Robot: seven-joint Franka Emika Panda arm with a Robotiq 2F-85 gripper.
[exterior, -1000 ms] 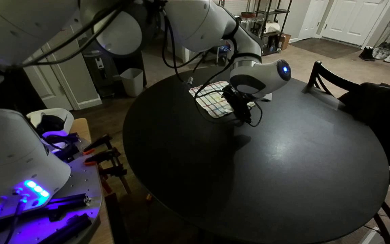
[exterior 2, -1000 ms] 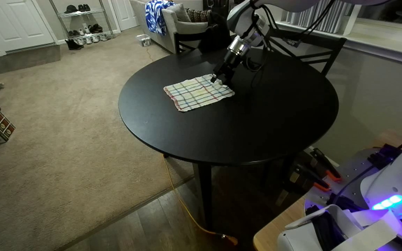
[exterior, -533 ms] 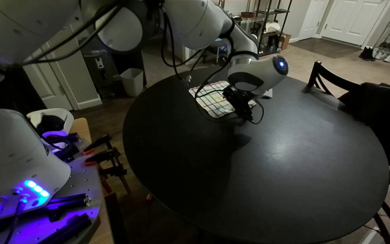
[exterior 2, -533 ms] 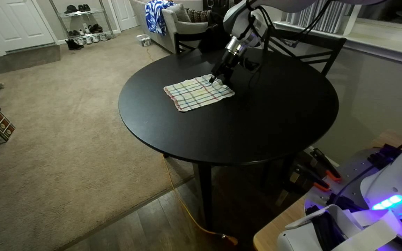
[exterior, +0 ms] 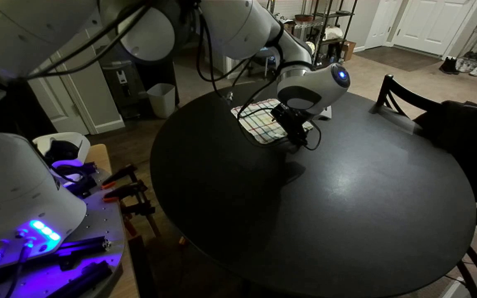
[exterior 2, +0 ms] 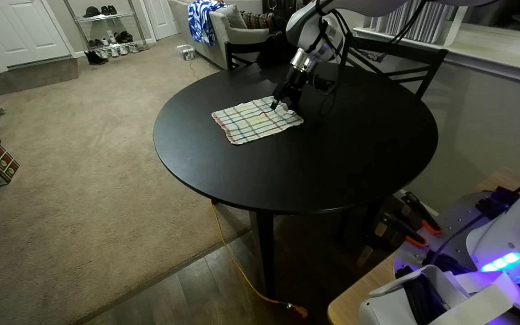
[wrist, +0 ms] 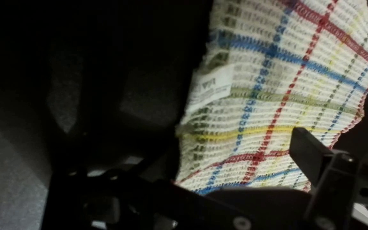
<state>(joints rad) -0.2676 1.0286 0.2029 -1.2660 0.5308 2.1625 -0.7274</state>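
Observation:
A white cloth (exterior: 259, 122) with red, blue, yellow and green checks lies spread on the round black table (exterior: 346, 223). In an exterior view the same cloth (exterior 2: 255, 121) shows nearly whole, flat with slightly wavy edges. My gripper (exterior 2: 282, 103) slants down over the cloth's edge nearest the chairs, and whether it touches the fabric I cannot tell. In the wrist view the cloth (wrist: 267, 105) fills the right half, a white label along its left edge. The jaws stand wide apart with nothing gripped; one finger (wrist: 308, 153) shows against the cloth, while the opposite one is lost in darkness.
Black chairs (exterior 2: 404, 67) stand at the table, and dark clothing (exterior: 466, 136) hangs over a chair. Loose cables (exterior: 238, 120) loop from the arm down toward the tabletop. Clamps (exterior: 128, 188) sit beside the robot's base, near a white headset (exterior 2: 404, 298).
In an exterior view the wrist has drifted slightly to the left, and the fingertips have shifted a little over the cloth. The cloth lies as before, and the jaws remain open.

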